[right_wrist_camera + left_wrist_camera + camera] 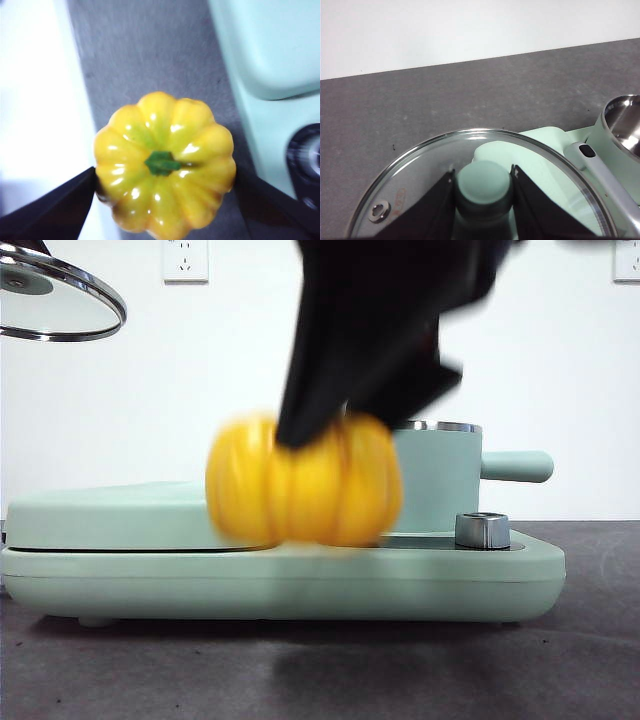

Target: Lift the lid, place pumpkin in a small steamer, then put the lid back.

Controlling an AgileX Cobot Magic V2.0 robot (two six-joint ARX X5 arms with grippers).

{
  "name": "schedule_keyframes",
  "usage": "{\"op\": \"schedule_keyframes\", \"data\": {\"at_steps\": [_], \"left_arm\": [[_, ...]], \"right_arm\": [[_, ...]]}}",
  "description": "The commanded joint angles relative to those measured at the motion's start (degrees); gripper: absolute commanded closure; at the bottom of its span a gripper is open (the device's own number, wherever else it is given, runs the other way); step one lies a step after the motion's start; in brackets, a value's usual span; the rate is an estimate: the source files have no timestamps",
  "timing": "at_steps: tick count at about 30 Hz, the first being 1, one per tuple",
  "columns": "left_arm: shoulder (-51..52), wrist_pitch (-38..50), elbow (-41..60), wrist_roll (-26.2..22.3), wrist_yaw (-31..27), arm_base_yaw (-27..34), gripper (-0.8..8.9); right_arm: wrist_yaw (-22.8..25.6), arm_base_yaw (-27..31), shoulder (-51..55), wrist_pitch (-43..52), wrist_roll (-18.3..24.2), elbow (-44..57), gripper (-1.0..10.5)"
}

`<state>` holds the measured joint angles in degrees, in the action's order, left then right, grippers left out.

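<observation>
front view: low, level across the dark grey worktop (580, 670), close to the glossy yellow ribbed toy pumpkin (305, 480).
right wrist view: straight down on that pumpkin (165, 165).
left wrist view: down onto the round clear glass lid (480, 185).

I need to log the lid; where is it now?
The lid hangs at the front view's upper left, above the griddle cover, held by its knob in the left gripper.
</observation>
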<state>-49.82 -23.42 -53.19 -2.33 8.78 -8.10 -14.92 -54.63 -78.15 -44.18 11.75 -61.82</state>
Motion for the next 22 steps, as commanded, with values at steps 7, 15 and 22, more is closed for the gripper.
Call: {"op": "schedule_keyframes", "data": {"at_steps": [7, 15, 22], "left_arm": [[0.1, 2.0, -0.9, -1.1, 0.0, 0.0, 8.03], [0.0, 2.0, -0.9, -1.1, 0.0, 0.0, 8.02], [0.0, 2.0, -0.9, -1.1, 0.0, 0.0, 8.03]], "right_arm": [[5.2, 3.3, 0.3, -8.4, -7.4, -17.1, 5.5], [7.8, 11.2, -1.0, -9.0, -9.2, -24.7, 5.5], [7.8, 17.9, -5.9, -8.8, -9.4, -28.3, 5.5]]}}
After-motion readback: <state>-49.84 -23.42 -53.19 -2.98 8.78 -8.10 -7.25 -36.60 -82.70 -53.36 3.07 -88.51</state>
